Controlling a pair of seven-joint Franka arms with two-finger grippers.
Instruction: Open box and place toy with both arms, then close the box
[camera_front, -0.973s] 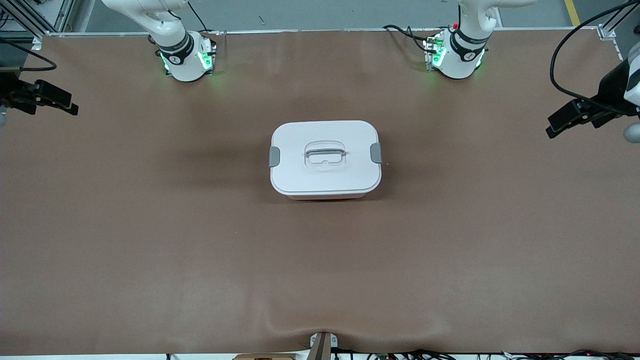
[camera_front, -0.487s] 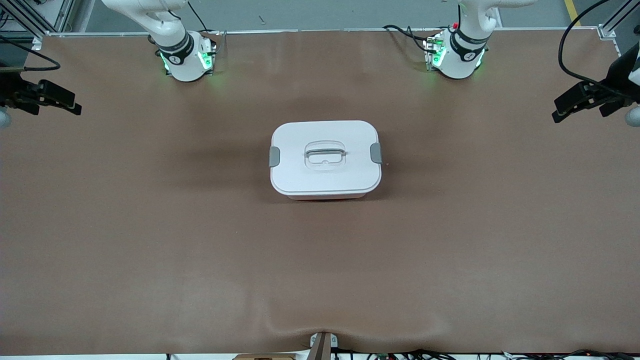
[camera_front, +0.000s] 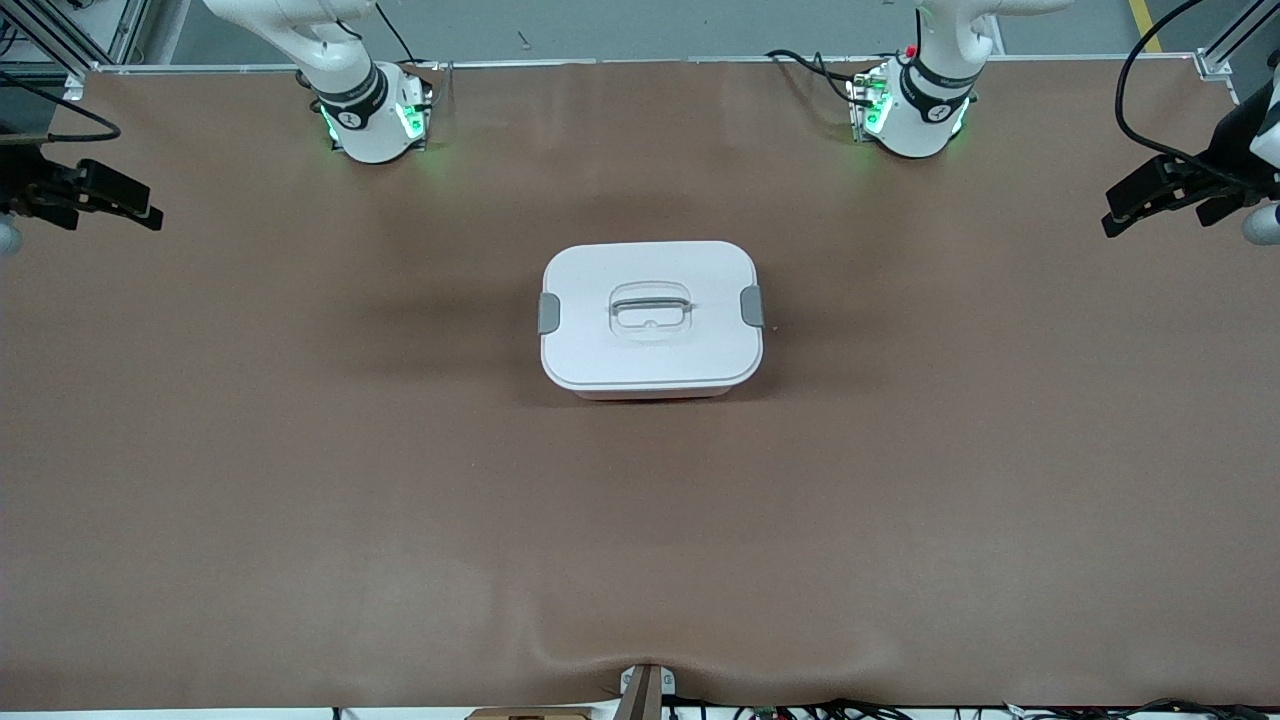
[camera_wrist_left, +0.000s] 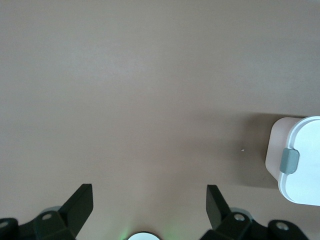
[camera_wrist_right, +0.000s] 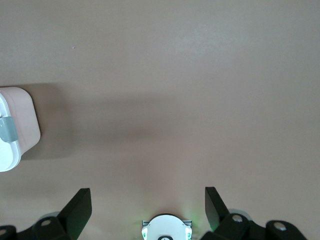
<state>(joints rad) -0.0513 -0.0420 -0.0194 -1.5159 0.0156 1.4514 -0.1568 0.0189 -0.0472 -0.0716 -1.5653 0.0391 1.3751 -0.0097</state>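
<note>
Closed box (camera_front: 651, 318) on table (camera_front: 300, 450): rigid, light, slick plastic, best unlatched at its grey side clips (camera_front: 549, 313); left gripper (camera_front: 1150, 195) and right gripper (camera_front: 110, 195) both wide, empty.

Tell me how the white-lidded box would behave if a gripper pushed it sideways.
The box looks rigid plastic, so it probably holds its shape. Its wide, low, flat-based form suggests sliding on the table, not tipping. The grey side clips appear latched, so the lid likely stays on.
</note>
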